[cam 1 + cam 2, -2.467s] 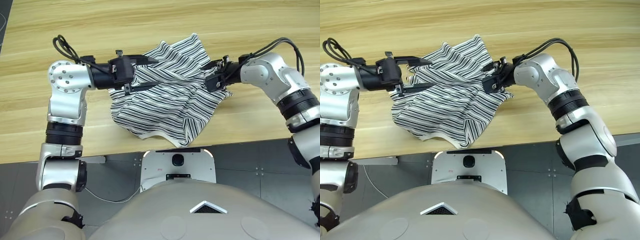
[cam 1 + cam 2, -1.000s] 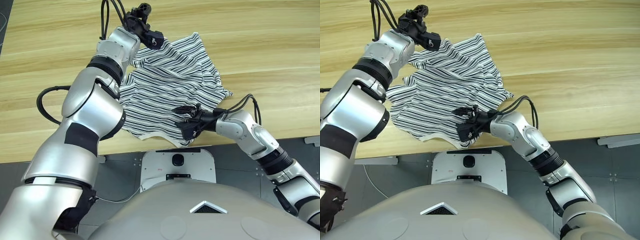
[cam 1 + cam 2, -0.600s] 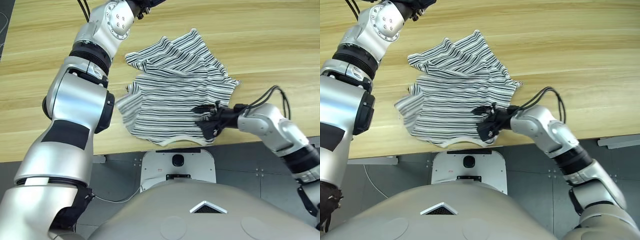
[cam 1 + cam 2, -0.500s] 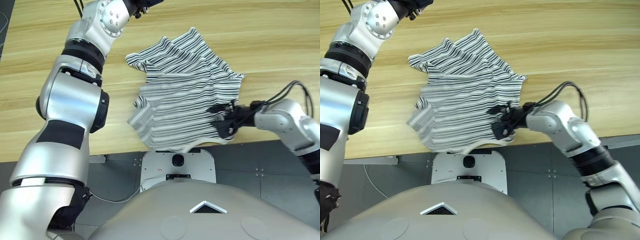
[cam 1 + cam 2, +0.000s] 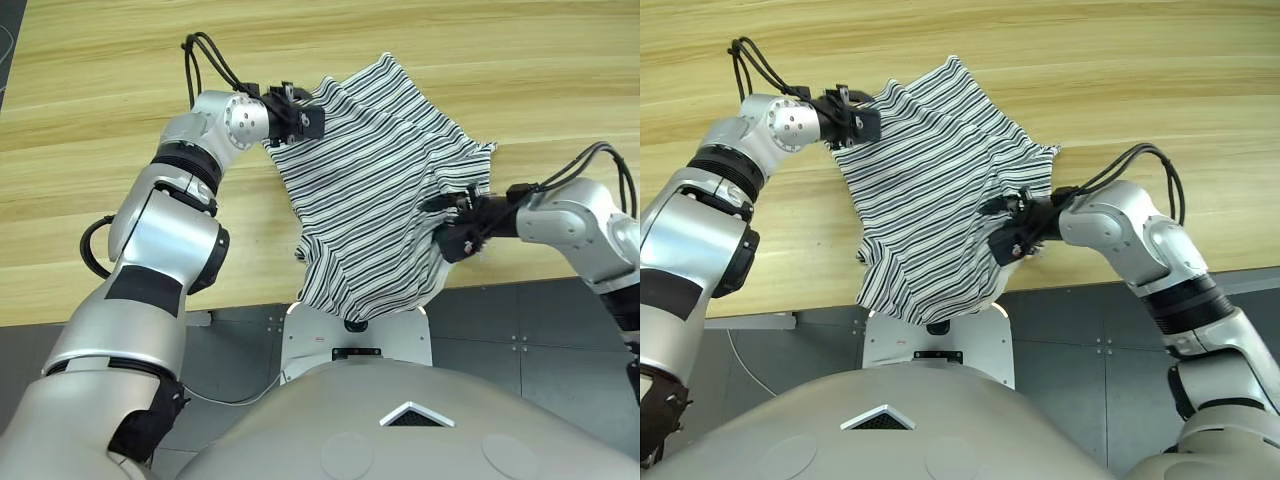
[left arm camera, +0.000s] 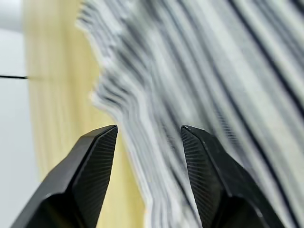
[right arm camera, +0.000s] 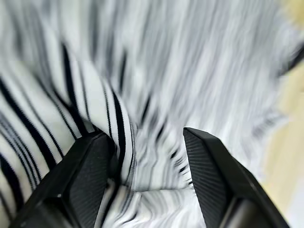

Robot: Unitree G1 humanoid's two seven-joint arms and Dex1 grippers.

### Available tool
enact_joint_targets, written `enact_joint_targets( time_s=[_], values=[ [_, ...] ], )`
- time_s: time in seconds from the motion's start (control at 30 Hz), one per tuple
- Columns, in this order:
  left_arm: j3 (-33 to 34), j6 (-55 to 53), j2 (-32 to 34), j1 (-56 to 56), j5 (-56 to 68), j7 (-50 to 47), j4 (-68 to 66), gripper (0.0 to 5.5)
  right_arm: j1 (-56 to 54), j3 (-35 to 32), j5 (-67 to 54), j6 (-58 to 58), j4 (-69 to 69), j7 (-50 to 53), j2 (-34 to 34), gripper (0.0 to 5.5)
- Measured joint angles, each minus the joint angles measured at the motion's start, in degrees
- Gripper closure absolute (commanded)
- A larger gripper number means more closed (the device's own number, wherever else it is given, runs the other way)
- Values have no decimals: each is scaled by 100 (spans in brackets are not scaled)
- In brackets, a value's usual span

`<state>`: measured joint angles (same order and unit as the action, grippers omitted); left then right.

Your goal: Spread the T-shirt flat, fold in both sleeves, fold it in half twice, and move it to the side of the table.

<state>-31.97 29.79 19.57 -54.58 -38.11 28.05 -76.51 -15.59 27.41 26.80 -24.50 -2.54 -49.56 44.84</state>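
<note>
While overhanging the table (image 5: 80, 150), T-shirt (image 5: 380, 190) spans left claw (image 5: 306, 122) to right claw (image 5: 452, 228).

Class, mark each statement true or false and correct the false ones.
1. The black-and-white striped T-shirt lies smooth and flat on the light wooden table. False: it is rumpled.
2. Part of the T-shirt hangs over the table's near edge. True.
3. The left tool is at the T-shirt's far left edge. True.
4. The right tool hovers over bare wood, apart from the T-shirt. False: it is against the T-shirt's right side.
</note>
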Motion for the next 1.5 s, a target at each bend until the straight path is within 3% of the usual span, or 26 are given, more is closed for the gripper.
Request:
enact_joint_targets(
  time_s=[0.17, 0.43, 0.7, 0.87, 1.07, 1.5],
  values=[
    [-442, -87, -17, -51, -203, 208, 128, 301, -246, -249, -9, 9, -230, 682, -600, 282],
    [-1304, -832, 203, -191, -1024, -265, 99, 301, -241, -499, -77, 281, -806, 604, -646, 282],
    [-1582, -961, 360, -166, -1278, -539, 61, 301, 595, -319, -291, 836, -1379, -1488, 765, 282],
    [-1633, -961, 372, -139, -1282, -694, 38, 301, 924, -117, -598, 1106, -1276, -2113, 973, 282],
    [-2026, -1310, 403, -97, -1763, -1196, -60, 301, 519, -97, -409, 1104, -826, -1963, 911, 282],
    [-2837, -2092, 977, 238, -2856, -2349, -395, 301, 153, -120, -67, 962, -831, -1002, 116, 282]
  ],
)
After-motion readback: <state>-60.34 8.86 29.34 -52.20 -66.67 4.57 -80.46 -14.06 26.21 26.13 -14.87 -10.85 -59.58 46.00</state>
